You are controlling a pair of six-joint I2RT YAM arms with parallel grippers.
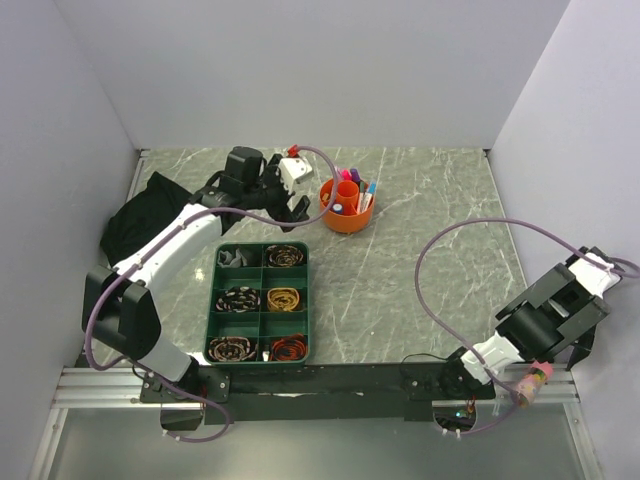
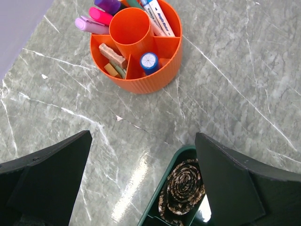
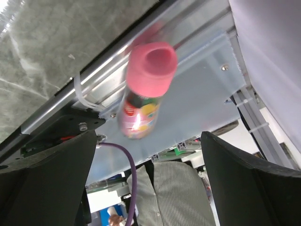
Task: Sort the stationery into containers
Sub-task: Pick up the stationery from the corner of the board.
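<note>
The orange desk pot (image 1: 347, 205) stands at the back middle of the table. In the left wrist view the pot (image 2: 141, 77) holds pink and purple markers (image 2: 91, 21), white-and-blue pens (image 2: 160, 16), beige eraser blocks (image 2: 113, 56) and a blue-capped piece (image 2: 149, 61). My left gripper (image 2: 143, 136) is open and empty, just short of the pot, over bare table; in the top view it (image 1: 296, 205) is left of the pot. My right gripper (image 3: 148, 136) is open and empty, off the table's near right corner. I see no loose stationery on the table.
A green divided tray (image 1: 213, 300) of rolled ties lies near the left arm; its corner (image 2: 174, 169) shows under my left gripper. A black cloth (image 1: 135, 220) lies at the far left. A pink-capped bottle (image 3: 143, 89) is in mid-air by the front frame rail (image 1: 535, 380).
</note>
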